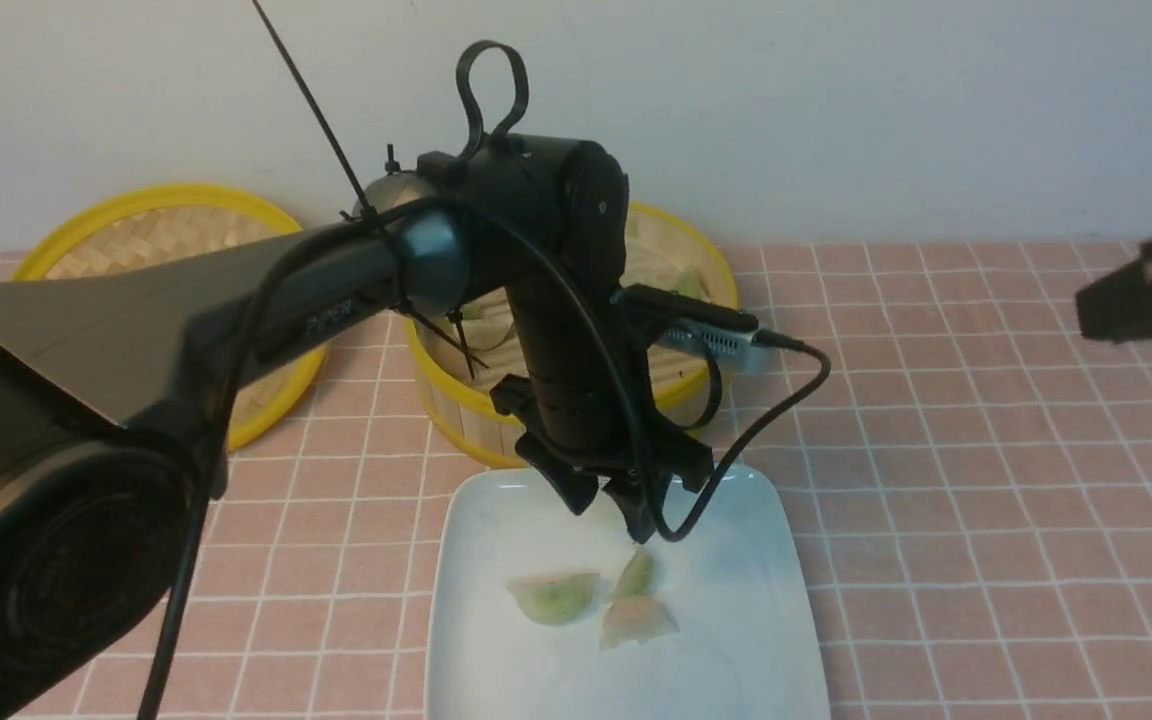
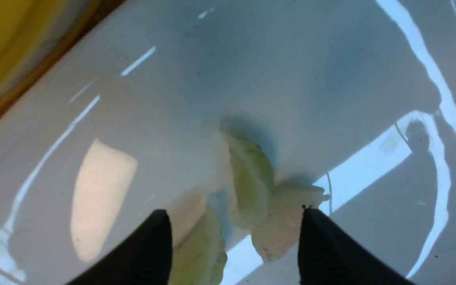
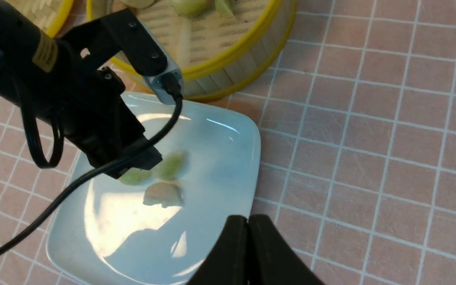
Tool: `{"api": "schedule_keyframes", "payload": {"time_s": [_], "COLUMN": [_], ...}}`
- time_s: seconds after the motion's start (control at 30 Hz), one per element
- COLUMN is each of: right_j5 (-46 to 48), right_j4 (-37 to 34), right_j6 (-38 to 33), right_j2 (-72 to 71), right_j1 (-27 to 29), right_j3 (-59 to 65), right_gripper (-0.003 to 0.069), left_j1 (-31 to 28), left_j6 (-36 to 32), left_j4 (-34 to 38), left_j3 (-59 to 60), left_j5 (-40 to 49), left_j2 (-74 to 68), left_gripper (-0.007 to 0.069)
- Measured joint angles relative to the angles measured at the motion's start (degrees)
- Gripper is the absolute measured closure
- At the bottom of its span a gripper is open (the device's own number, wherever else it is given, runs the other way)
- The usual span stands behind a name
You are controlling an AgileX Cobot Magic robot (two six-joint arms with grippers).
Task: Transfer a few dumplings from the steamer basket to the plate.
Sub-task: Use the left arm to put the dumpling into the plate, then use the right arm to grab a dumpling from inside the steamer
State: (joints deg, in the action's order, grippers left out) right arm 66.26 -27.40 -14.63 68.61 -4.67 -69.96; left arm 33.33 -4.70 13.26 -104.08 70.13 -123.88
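Dumplings [image 1: 554, 597]: three clustered mid-way on the plate [image 1: 736, 600], one green one tipped on edge against the pink one. More sit in the steamer basket [image 1: 706, 270] at the plate's 12 o'clock. Expect them soft, slick, light and easy to tear, so pinch gently across the fat belly, not the thin seam. Left gripper [image 1: 608, 515] hangs just above the cluster, jaws spread, holding nothing. Right gripper [image 3: 247, 227] is pinched closed and empty, out at 3 o'clock. Lid [image 1: 156, 235] lies at 10 o'clock, out of your way. Watch the basket wall and the left arm's dangling cable [image 1: 766, 420].
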Motion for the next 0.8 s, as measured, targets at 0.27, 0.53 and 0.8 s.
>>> {"api": "schedule_keyframes", "payload": {"time_s": [0.27,0.53,0.8], "right_j5": [-0.3,-5.9,-12.5], "right_j4": [-0.1,4.7,6.2], "right_j6": [-3.1,-5.8,-9.6], "right_j2": [19.4,37.7,54.2], "right_j1": [-8.7,-13.4,-17.3], "right_j3": [-18.9,-32.1,-41.1], "right_gripper": [0.0671,0.0658,0.0508], "left_j1": [-0.2,-1.4,-1.4], "left_j6": [3.5,10.4,15.5], "left_j4": [-8.0,-13.3,-12.1], "left_j3": [-0.6,9.1,25.1], "left_j5": [0.0,0.6,1.4], "left_j2": [11.8,33.6,50.9], "left_gripper": [0.0580,0.0631,0.0631]}}
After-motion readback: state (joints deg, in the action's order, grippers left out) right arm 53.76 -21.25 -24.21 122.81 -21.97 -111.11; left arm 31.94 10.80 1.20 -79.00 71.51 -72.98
